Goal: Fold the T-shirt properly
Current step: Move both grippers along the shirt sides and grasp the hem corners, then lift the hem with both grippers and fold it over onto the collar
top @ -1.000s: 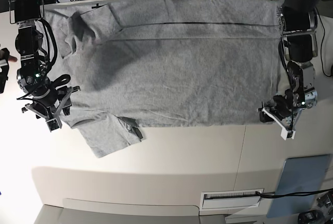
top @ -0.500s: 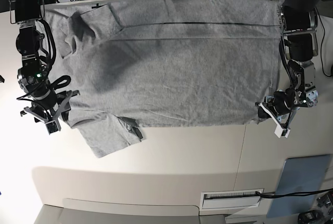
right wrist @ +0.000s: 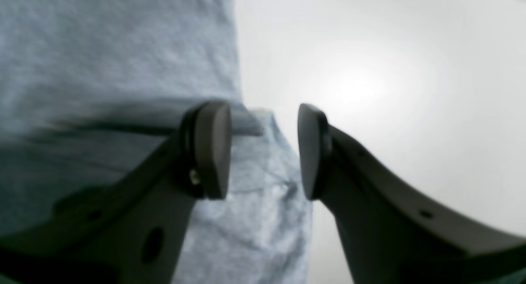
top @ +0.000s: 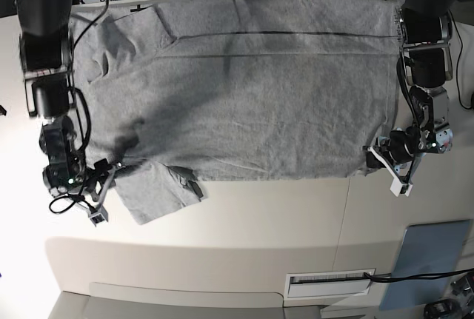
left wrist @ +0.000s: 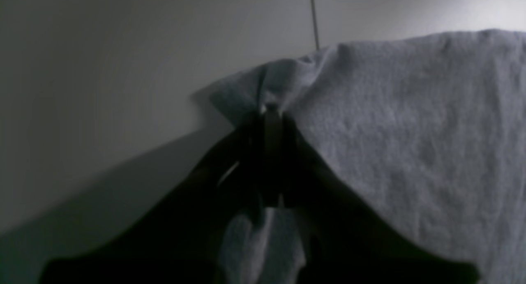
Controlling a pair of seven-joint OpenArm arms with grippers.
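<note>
Grey heathered cotton T-shirt [top: 244, 89] lies spread flat across the pale table [top: 296, 223]; the left gripper [left wrist: 271, 115] has just pinched its near right hem corner, while the right gripper [right wrist: 263, 150], newly arrived at the near left sleeve, gapes unclosed; folding can start once both hold.

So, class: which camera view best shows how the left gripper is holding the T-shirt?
The left wrist view: the left gripper is shut on a puckered corner of the T-shirt. The base view shows that gripper small at the shirt's corner, the pinch unclear. The right wrist view shows only the open right gripper over cloth.
</note>
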